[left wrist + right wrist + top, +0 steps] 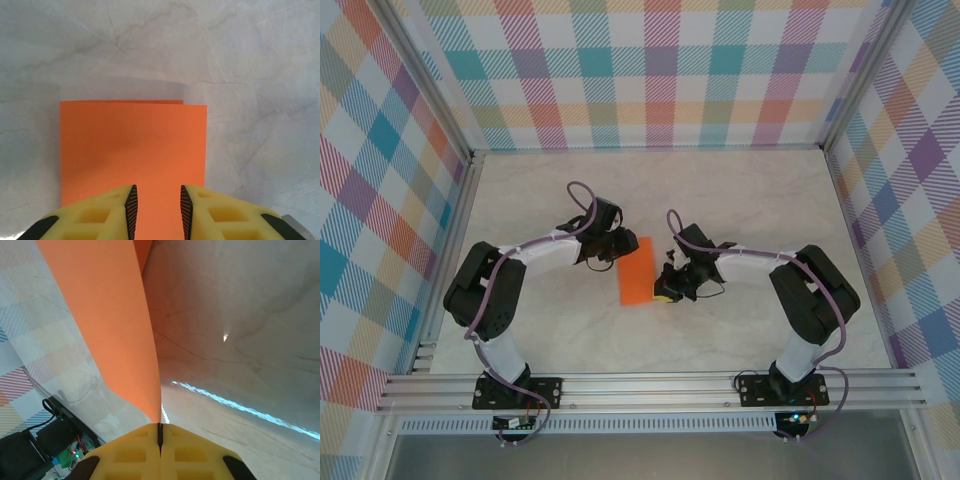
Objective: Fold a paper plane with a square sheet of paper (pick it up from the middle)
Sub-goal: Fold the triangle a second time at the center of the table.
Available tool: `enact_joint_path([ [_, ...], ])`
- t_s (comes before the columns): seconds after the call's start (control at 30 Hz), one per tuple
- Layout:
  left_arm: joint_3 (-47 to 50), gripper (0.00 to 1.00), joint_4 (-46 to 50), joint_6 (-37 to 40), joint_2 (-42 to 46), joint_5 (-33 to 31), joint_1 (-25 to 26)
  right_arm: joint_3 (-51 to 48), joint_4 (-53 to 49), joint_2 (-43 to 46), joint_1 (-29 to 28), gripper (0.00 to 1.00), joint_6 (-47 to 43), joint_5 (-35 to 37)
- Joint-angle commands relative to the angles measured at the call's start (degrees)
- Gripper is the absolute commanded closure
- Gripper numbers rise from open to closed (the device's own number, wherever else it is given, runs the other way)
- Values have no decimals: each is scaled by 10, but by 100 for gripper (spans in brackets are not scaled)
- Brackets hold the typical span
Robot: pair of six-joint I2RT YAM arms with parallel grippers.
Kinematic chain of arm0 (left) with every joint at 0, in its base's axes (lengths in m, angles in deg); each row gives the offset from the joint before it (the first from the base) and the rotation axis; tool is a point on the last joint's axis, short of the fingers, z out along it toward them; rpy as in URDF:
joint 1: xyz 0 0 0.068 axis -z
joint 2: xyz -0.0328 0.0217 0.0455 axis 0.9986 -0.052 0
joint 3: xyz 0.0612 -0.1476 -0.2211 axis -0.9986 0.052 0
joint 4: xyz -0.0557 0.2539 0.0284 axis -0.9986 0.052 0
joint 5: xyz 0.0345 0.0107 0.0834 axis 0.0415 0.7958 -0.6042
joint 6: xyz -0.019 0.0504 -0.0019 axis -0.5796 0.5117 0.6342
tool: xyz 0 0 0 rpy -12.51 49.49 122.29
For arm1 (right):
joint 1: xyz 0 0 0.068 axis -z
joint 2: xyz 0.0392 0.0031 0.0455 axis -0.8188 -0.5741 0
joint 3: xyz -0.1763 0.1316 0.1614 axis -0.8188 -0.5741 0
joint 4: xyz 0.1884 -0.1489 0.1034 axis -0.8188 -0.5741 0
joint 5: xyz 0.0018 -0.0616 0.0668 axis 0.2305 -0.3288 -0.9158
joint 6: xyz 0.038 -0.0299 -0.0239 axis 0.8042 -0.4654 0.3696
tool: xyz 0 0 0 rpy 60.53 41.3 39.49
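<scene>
Pinching the half-folded paper (110, 325) shut in our right gripper (160, 432), left gripper (157, 195) parted over it; next we likely press the crease.

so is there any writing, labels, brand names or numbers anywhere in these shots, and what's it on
No readable text in any view.
orange sheet of paper: plain, no print.
checked walls: coloured pattern only, no words.
marbled table: no markings.
green circuit board by the arm base: anything printed on it is too small and blurred to read.
</scene>
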Motion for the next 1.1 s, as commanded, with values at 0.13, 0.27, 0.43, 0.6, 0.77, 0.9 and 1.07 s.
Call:
enact_joint_path([
  [0.13, 28, 75, -10, 3, -25, -1, -11, 21, -50, 11, -1, 100, -28, -2],
  [0.27, 24, 77, 5, 10, -39, -22, -11, 36, -47, 8, -1, 100, -24, -1],
  [0.43, 21, 79, 12, 14, -57, -29, -11, 58, -44, -4, -1, 100, -24, -7],
  [0.6, 21, 79, 17, 16, -67, -33, -11, 83, -30, -18, -1, 100, -18, -9],
  [0.77, 21, 80, 20, 22, -69, -33, -11, 104, -5, -48, -2, 100, -13, -21],
  [0.9, 18, 80, 22, 26, -69, -31, -10, 112, 21, -76, -3, 100, -7, -27],
  [1.07, 16, 79, 24, 28, -73, -30, -10, 115, 59, -97, -4, 100, 7, -30],
])
